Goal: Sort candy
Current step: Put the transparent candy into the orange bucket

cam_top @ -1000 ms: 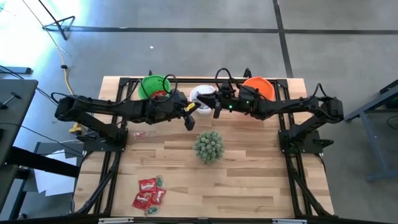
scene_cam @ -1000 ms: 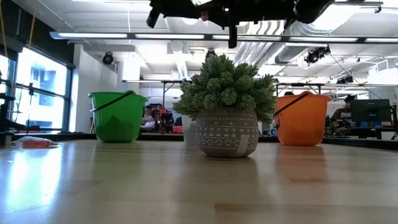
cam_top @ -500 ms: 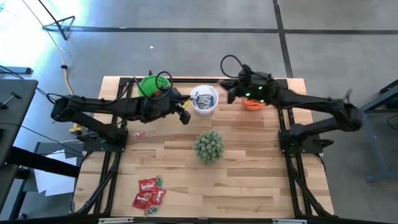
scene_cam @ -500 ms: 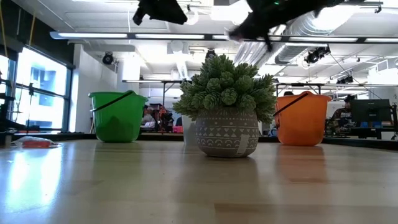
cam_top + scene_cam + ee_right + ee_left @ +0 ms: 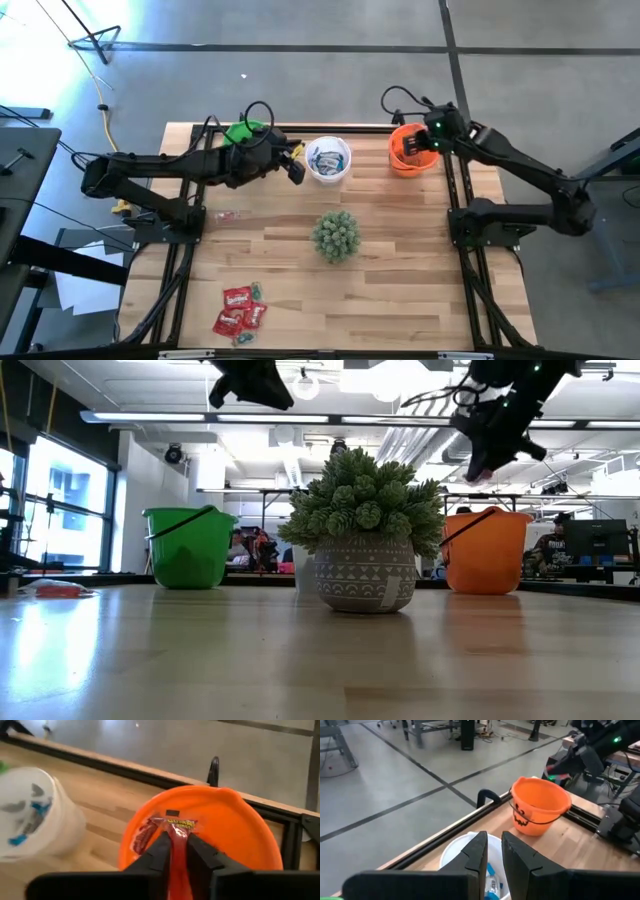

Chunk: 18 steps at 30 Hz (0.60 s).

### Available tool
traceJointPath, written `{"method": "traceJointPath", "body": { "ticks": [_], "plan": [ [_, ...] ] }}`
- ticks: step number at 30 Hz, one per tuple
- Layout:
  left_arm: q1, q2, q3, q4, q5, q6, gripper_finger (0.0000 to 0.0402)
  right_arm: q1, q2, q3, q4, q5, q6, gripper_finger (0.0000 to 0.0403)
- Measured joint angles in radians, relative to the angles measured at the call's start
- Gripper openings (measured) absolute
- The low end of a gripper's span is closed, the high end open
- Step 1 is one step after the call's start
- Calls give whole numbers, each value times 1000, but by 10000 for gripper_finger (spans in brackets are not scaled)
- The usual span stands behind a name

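the right fingers (image 5: 176, 851) pinch a red candy (image 5: 176, 837) between them, held above the orange bucket (image 5: 410, 160) at the far right of the bench (image 5: 400, 290). the left fingers (image 5: 492, 855) stand slightly apart with nothing between them, above the white bucket (image 5: 328, 161), which holds blue-and-white candy (image 5: 326, 157). more red candy (image 5: 240, 310) lies at the near left, well apart from the potted plant (image 5: 336, 235) mid-bench. a green bucket (image 5: 187, 547) sits far left.

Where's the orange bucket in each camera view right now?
High view: orange bucket at the table's back right, under the right gripper.
Low view: right of the potted plant, bucket.
Left wrist view: upper centre-right.
Right wrist view: centre.
Shared landmark: white bucket.
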Motion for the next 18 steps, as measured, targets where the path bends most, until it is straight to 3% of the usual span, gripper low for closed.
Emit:
{"method": "traceJointPath", "body": {
  "ticks": [9,11,16,18],
  "plan": [
    [8,-6,0,-21,6,-6,44,-60,40,0,0,-39,-46,164],
    [12,-20,0,-78,16,-43,44,-63,38,0,1,-99,-1,183],
    [50,-80,-1,-378,213,-255,44,-47,38,0,4,-341,102,200],
    [60,-109,-1,-549,268,-252,44,-22,38,0,4,-395,110,200]
  ]
}}
